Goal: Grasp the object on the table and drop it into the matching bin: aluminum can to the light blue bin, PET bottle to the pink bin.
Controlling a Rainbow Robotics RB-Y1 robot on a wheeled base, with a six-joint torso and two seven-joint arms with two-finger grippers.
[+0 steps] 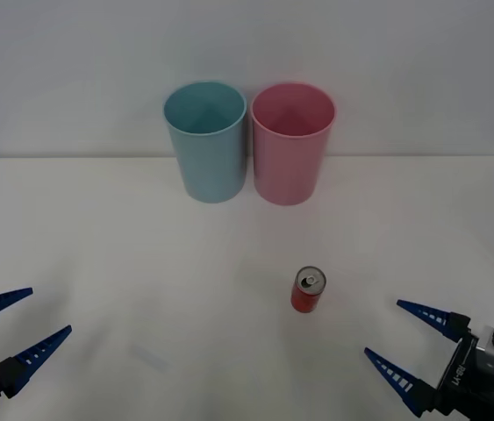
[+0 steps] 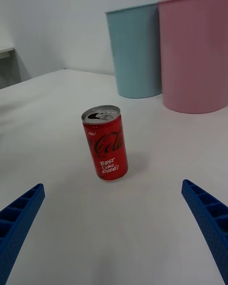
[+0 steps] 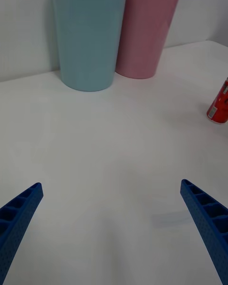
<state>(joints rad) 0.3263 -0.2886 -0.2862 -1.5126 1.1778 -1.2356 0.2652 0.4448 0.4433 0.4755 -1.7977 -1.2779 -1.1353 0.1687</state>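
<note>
Nearest the robot, both pincers sit low at the near edge of the worktop (image 1: 97,263). Right pincer (image 1: 413,342) is at the near right w/ fingers spread wide, nothing between them. Left pincer (image 1: 18,324) is at the near left, likewise wide open and empty, prob. parked.

Next out, aluminum can (image 1: 307,291) stands upright on the worktop, a bit right of centre, ahead of and inboard from the right pincer, apart from both pincers. In the right wrist view the can (image 2: 105,142) sits between the two spread fingers (image 2: 19,213) but farther off, so the right arm looks lined up for it. Tab hole is open on the silver top, so it's likely empty: very light, easy to tip if nudged by one finger first. Thin wall, dents under hard squeeze; painted side is smooth, somewhat slippery. Best hold, I'd say: mid-body, fingers on opposite sides of the cylinder, moderate force, approached level so both pads meet it together.

Farthest, at the back of the worktop by the wall, light blue bin (image 1: 205,140) on the left and pink bin (image 1: 292,142) on the right stand upright, side by side, touching or nearly so. Both much taller than the can, so it needs a good lift to clear the blue rim. Grasp not yet begun.
</note>
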